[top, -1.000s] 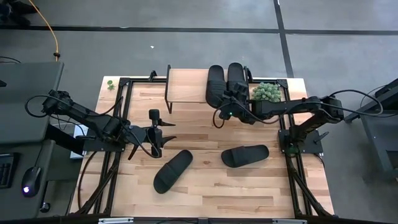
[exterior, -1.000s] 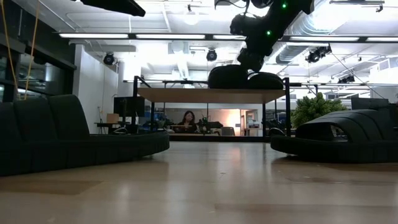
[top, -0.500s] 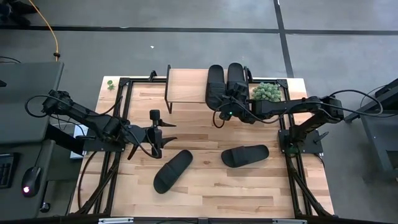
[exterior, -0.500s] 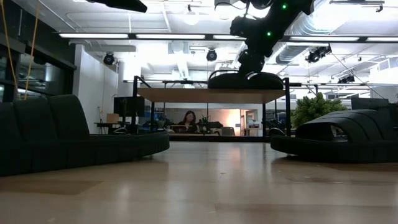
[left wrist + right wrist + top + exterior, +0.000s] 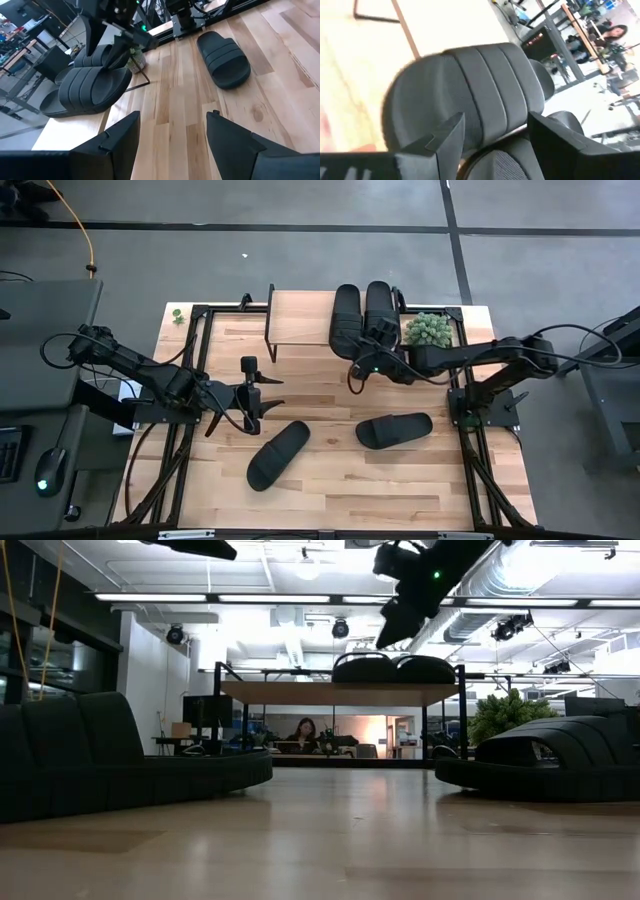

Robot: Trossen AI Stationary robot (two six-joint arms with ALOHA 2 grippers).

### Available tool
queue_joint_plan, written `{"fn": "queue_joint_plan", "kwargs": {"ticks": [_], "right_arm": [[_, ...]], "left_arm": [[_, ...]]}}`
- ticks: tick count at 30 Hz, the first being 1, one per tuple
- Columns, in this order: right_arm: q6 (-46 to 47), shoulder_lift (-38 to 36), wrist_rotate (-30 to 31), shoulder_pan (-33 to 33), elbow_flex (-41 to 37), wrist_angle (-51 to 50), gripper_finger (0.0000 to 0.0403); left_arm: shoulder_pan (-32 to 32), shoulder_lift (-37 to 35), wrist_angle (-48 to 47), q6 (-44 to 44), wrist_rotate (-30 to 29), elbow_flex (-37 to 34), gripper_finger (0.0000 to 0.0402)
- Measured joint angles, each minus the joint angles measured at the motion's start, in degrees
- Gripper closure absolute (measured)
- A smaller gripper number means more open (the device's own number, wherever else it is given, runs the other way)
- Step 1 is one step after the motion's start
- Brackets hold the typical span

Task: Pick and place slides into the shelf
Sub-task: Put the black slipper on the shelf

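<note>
Two black slides (image 5: 347, 315) (image 5: 380, 310) lie side by side, soles down, on the light wood top of the shelf (image 5: 300, 320) at the far side; the low view shows them (image 5: 362, 668) (image 5: 425, 668) on the shelf top (image 5: 300, 692). Two more slides (image 5: 279, 454) (image 5: 394, 429) lie flat on the table nearer the front. My right gripper (image 5: 358, 366) hangs open just on the near side of the shelf slides and above them (image 5: 398, 620), touching nothing. My left gripper (image 5: 255, 393) waits open at centre left, nothing between its fingers (image 5: 172, 135).
A small green plant (image 5: 430, 328) stands right of the shelf, close to my right arm. The shelf's left half is bare wood. Black frame rails (image 5: 200, 370) run along the table's left and right sides. A person (image 5: 303, 732) sits far behind the table.
My right gripper has opened and let go of a slide on the shelf, then risen and drawn back a little toward the table's near edge. That slide now lies flat on the shelf top beside the other one.
</note>
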Motion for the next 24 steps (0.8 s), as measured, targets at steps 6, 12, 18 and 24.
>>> {"fn": "queue_joint_plan", "kwargs": {"ticks": [6, 12, 18, 24], "right_arm": [[1.2, -1.3, -0.1, 2.5, 0.0, -1.0, 0.0196], [4.0, -2.0, -0.5, 5.9, 0.0, -0.9, 0.0196], [7.9, -2.0, -1.3, 9.3, 0.0, -0.9, 0.0196], [11.9, -2.0, -3.7, 11.5, 0.0, -0.9, 0.0196]], "left_arm": [[0.0, 0.0, 0.0, 0.0, 0.0, 0.0, 0.019], [0.0, 0.0, 0.0, 0.0, 0.0, 0.0, 0.019], [0.0, 0.0, 0.0, -0.4, 0.0, 0.0, 0.019], [0.0, 0.0, 0.0, -1.0, 0.8, 0.0, 0.019]]}}
